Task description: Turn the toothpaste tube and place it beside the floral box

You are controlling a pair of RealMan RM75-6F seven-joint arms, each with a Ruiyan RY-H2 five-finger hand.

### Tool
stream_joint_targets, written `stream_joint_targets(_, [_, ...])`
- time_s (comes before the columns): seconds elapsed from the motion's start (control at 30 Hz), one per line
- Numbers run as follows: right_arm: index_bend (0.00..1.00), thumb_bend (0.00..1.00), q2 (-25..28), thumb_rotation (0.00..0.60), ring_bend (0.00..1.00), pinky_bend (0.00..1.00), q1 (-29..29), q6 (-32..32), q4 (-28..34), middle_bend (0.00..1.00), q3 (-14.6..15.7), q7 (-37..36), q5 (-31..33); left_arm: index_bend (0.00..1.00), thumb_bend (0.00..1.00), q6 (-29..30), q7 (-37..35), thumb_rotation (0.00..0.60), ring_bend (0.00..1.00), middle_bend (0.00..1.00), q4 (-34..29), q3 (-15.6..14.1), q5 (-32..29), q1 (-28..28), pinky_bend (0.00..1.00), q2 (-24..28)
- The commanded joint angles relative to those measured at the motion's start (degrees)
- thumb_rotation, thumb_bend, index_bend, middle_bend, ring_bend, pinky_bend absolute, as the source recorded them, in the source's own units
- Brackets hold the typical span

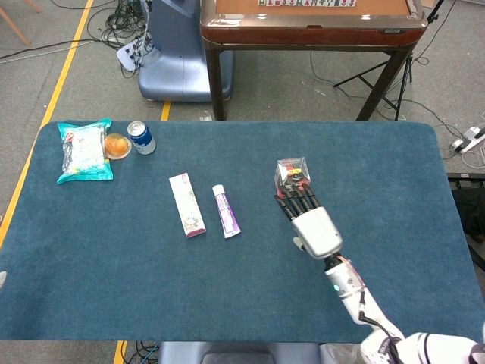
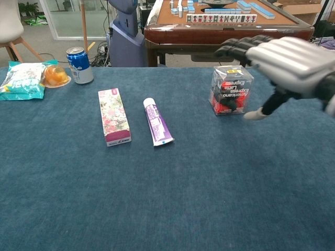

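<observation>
A blue can [image 1: 141, 137] stands beside a snack bag [image 1: 84, 151] and a fruit cup [image 1: 117, 145]; a clear box [image 1: 292, 177] sits mid-desk [image 1: 151, 280].

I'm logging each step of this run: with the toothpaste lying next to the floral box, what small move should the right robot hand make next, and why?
Probably just pull the right robot hand back to rest. The toothpaste tube lies free on the table, roughly parallel to the floral box with a small gap between them, and the hand, holding nothing, hovers by the clear coffee box. The placement looks done.

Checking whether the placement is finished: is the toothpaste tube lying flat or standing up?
Lying flat. The toothpaste tube rests lengthwise on the table, parallel to the floral box with a gap between them, and no hand touches it.
</observation>
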State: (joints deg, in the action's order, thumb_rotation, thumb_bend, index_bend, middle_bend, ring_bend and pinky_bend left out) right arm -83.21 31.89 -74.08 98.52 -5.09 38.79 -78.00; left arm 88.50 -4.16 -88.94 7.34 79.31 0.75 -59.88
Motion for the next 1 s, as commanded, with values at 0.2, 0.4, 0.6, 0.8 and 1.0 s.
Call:
stream_joint_targets(0.2, [0.09, 0.00, 12.8, 0.600, 0.00, 0.06, -10.6, -10.7, 6.6, 0.00, 5.8, -5.1, -5.8, 0.65, 0.24, 1.6, 3.4, 0.600, 0.43, 0.60, -3.9, -1.1, 4.8, -1.3, 0.51, -0.7])
stream_joint_targets(0.4, [0.09, 0.00, 16.3, 0.600, 0.00, 0.06, -15.6, -14.9, 6.3, 0.00, 6.5, -11.5, -5.8, 0.65, 0.24, 0.2, 4.6, 0.600, 0.43, 0.60, -4.7, -1.4, 5.0, -2.4, 0.51, -1.1])
stream_joint_targets(0.6, [0.09, 0.00, 17.6, 0.600, 0.00, 0.06, -20.5, -18.3, 4.4, 0.00, 7.2, -15.6, -5.2, 0.65, 0.24, 0.3, 5.3, 0.600, 0.42, 0.59, -4.9, -1.8, 5.6, -2.7, 0.51, -1.3])
stream_joint_targets(0.8, [0.09, 0.00, 19.0, 0.600, 0.00, 0.06, -24.0, -19.4, 2.4, 0.00, 6.8, -21.1, -3.2, 0.64, 0.24, 0.5, 6.0, 0.600, 0.41, 0.59, -5.0, -2.4, 6.4, -2.8, 0.51, -1.6])
stream_joint_targets(1.0, [0.09, 0.00, 20.8, 0.600, 0.00, 0.06, -25.2, -19.8, 1.8, 0.00, 5.3, -25.5, -3.8, 0.63, 0.24, 0.6, 6.2, 0.600, 0.41, 0.59, -4.9, -3.0, 7.5, -3.0, 0.51, -2.1])
